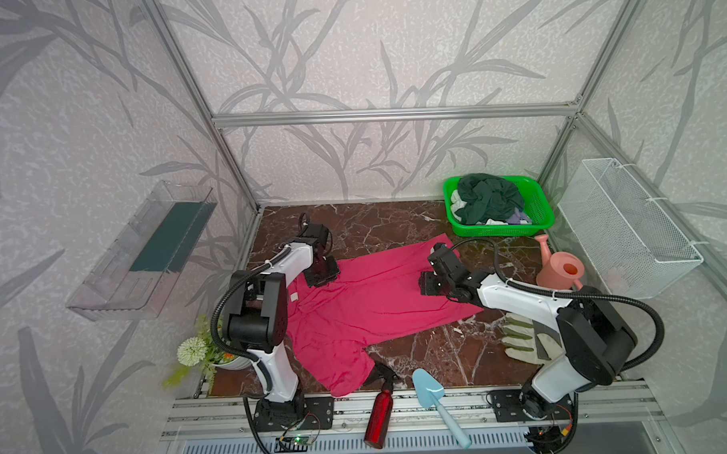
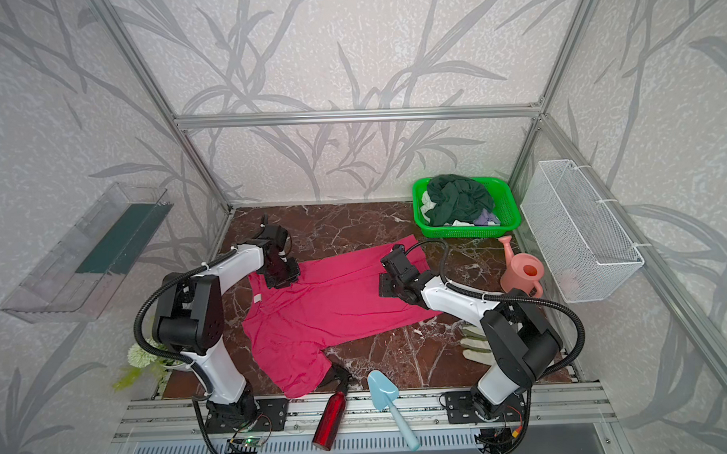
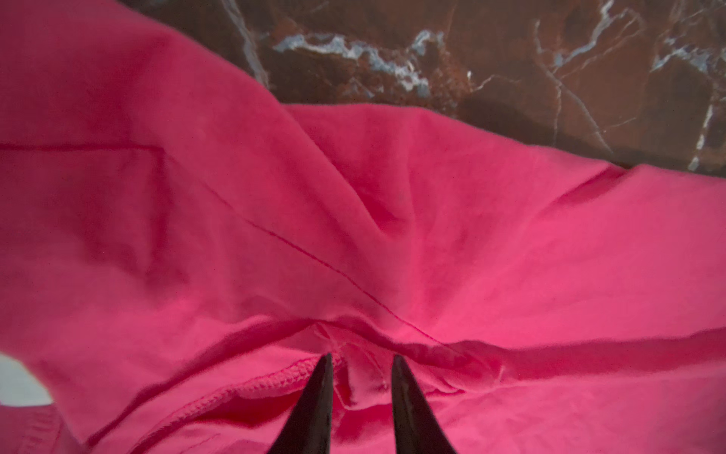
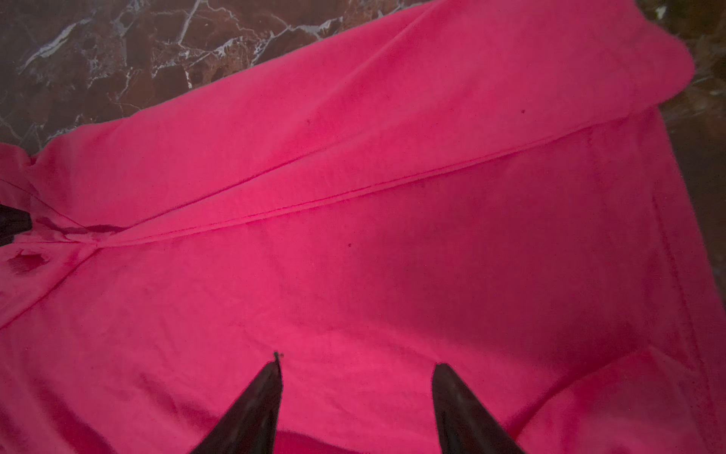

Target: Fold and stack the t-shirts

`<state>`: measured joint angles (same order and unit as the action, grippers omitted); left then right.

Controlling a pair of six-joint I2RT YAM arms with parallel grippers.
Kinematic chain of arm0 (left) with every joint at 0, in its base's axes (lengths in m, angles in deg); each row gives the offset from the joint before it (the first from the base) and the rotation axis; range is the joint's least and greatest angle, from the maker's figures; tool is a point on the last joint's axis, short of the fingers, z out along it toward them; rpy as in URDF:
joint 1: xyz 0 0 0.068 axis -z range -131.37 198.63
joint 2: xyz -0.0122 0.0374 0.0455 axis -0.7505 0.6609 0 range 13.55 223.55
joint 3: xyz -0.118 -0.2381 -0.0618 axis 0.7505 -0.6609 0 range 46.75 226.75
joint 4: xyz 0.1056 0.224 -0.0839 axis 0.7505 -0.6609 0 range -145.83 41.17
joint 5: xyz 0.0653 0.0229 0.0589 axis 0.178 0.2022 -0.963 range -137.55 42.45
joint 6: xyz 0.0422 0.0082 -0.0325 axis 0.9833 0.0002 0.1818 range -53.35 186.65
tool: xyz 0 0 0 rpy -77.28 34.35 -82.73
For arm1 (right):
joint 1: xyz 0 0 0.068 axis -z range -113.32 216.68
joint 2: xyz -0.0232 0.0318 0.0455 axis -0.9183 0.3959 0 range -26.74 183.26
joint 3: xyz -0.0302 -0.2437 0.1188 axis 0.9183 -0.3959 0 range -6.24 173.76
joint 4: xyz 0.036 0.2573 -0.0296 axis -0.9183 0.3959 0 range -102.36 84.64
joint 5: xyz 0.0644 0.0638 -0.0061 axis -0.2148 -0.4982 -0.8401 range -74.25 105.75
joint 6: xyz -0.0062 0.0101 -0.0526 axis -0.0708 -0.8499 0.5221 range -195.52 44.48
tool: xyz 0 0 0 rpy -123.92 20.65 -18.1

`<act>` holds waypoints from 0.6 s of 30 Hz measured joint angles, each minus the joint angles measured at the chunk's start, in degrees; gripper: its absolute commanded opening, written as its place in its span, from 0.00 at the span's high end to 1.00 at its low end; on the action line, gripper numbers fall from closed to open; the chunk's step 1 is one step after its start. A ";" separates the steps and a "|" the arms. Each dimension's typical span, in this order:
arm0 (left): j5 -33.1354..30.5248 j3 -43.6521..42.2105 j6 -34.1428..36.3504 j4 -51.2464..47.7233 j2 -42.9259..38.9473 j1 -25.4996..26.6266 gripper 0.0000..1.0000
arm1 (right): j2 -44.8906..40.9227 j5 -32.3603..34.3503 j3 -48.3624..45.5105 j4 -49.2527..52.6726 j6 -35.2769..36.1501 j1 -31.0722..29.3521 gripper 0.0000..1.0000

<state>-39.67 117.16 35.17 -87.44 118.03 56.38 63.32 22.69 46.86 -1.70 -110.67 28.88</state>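
In both top views you see the pink t-shirt [image 1: 377, 302] [image 2: 323, 308] spread across the middle of the brown counter [image 1: 441, 350] [image 2: 399, 351], one sleeve trailing toward the lower edge of the frame. The left pincer [image 1: 322, 275] [image 2: 282, 276] sits at its left end. The right pincer [image 1: 428, 284] [image 2: 386, 285] is over its right part. At upper right, the dark green t-shirt [image 1: 489, 196] [image 2: 456, 197] lies crumpled in the green basket [image 1: 499, 231] [image 2: 470, 232] with paler garments [image 1: 515, 219].

In your left wrist view, the left pincer [image 3: 361, 365] is closing around a bunched fold of the pink t-shirt [image 3: 432, 236], and creases run toward it.

In your right wrist view, the right pincer [image 4: 355, 365] stands spread, its tips apart over the flat pink t-shirt [image 4: 393, 255].
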 measured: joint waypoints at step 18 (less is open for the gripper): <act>-0.92 -3.72 -2.08 -2.82 -8.00 3.54 1.00 | -4.92 0.22 0.52 4.48 -0.42 4.22 0.38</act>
<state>-40.59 113.44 33.09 -90.26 110.03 59.92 58.40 22.91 47.38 2.78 -111.09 33.09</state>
